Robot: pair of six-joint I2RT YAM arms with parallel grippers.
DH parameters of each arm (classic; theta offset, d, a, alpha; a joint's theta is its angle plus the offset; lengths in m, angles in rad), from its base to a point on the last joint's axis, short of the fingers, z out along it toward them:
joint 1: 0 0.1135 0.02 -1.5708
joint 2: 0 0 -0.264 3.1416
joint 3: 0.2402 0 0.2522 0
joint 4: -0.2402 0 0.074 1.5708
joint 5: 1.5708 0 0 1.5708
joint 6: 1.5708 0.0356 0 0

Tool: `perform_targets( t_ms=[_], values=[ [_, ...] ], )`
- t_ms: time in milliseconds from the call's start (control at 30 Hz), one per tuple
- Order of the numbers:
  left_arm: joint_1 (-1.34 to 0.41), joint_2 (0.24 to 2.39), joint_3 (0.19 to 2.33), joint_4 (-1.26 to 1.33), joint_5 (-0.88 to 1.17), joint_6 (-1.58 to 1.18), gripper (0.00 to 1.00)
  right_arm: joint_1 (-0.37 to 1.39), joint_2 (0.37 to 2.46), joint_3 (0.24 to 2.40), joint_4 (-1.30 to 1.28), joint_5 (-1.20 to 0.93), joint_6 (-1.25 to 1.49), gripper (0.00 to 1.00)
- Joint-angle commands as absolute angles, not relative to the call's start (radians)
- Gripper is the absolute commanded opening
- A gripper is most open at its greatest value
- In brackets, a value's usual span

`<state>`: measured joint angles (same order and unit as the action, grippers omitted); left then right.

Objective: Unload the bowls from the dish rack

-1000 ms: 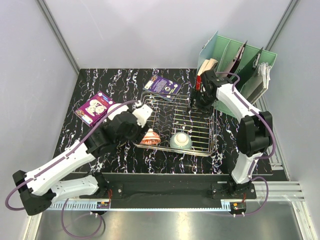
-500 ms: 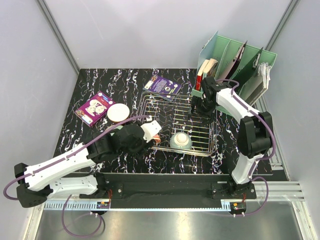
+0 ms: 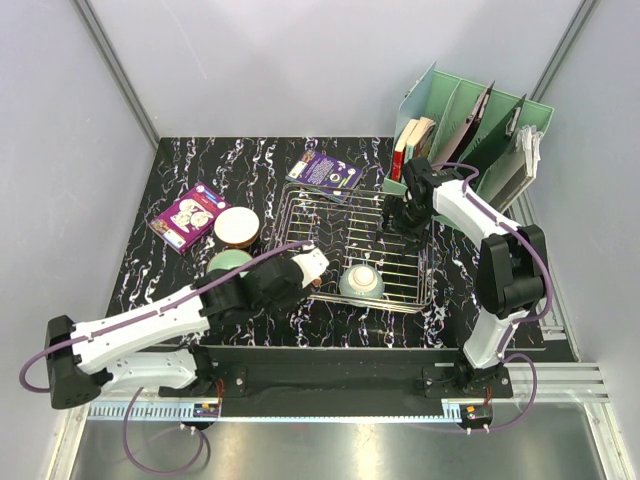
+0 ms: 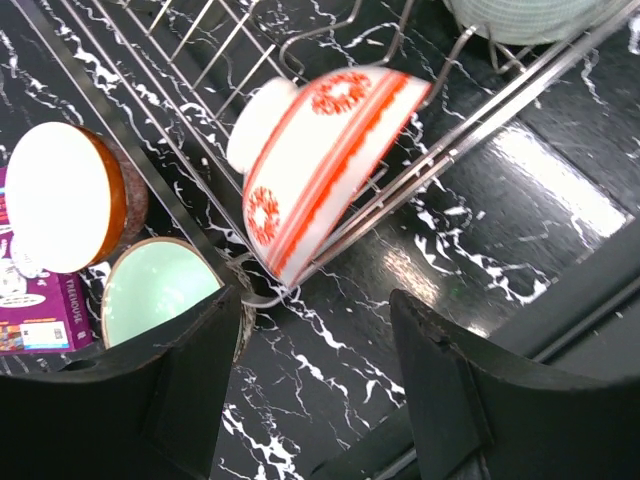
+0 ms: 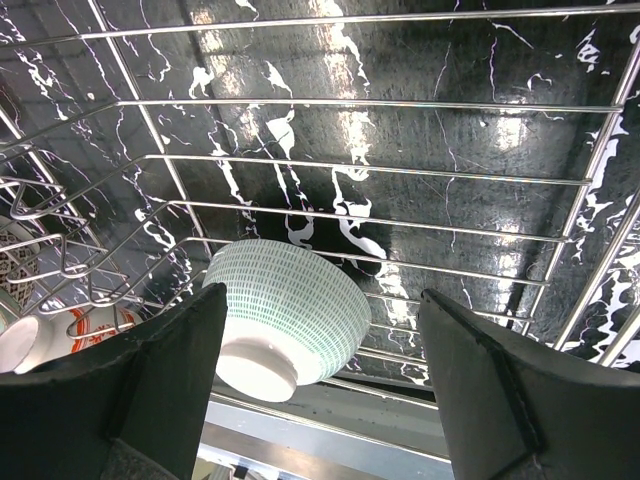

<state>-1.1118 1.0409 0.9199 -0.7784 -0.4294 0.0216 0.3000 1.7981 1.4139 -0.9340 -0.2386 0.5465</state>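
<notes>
1. top view: the dish rack (image 3: 405, 270) sits mid-table with two bowls left inside. the grey patterned bowl (image 3: 361, 282) lies by the front rail. the red floral bowl (image 3: 316, 284) is mostly hidden under the left gripper (image 3: 308, 264) at the rack's near left corner. an orange bowl (image 3: 237, 226) and a green bowl (image 3: 228, 263) stand on the table to the rack's left. the right gripper (image 3: 405, 216) hangs over the far right of the rack.
2. left wrist view: the jaws are spread and empty, with the fingers (image 4: 180, 390) short of the red floral bowl. only this view shows that the bowl leans tilted against the wires, foot up. the step looks like grasping it. to do it well, pinch the rim wall, lift straight up so it clears the rail, then set it down apart from the two table bowls close by.
3. right wrist view: the jaws are spread wide, holding nothing, above the bare grid. here too the grey patterned bowl's foot shows, so it seems tipped rather than upright.
</notes>
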Motion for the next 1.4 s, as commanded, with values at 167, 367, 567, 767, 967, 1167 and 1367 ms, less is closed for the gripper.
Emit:
perform_targets(
  t_ms=[167, 367, 567, 767, 967, 1167, 1367],
  values=[
    [-1.111, 1.103, 0.950, -0.672, -0.518, 0.018, 0.67, 0.295, 1.767, 1.428, -0.913, -0.282, 0.541, 0.85],
    [-1.075, 1.164, 0.963, -0.638, -0.491, 0.012, 0.68, 0.295, 1.781, 1.447, -0.914, -0.294, 0.538, 0.85],
    [-1.046, 1.192, 0.954, -0.600, -0.474, 0.015, 0.68, 0.295, 1.781, 1.433, -0.914, -0.298, 0.529, 0.85],
    [-1.035, 1.187, 0.931, -0.560, -0.479, 0.026, 0.52, 0.295, 1.790, 1.419, -0.913, -0.301, 0.519, 0.85],
    [-1.035, 1.183, 0.910, -0.554, -0.459, 0.029, 0.33, 0.295, 1.810, 1.420, -0.914, -0.295, 0.514, 0.85],
    [-1.037, 1.155, 0.894, -0.546, -0.437, 0.029, 0.17, 0.295, 1.841, 1.424, -0.914, -0.304, 0.512, 0.84],
    [-1.035, 1.141, 0.887, -0.543, -0.451, 0.037, 0.13, 0.295, 1.910, 1.414, -0.911, -0.351, 0.496, 0.81]
  ],
)
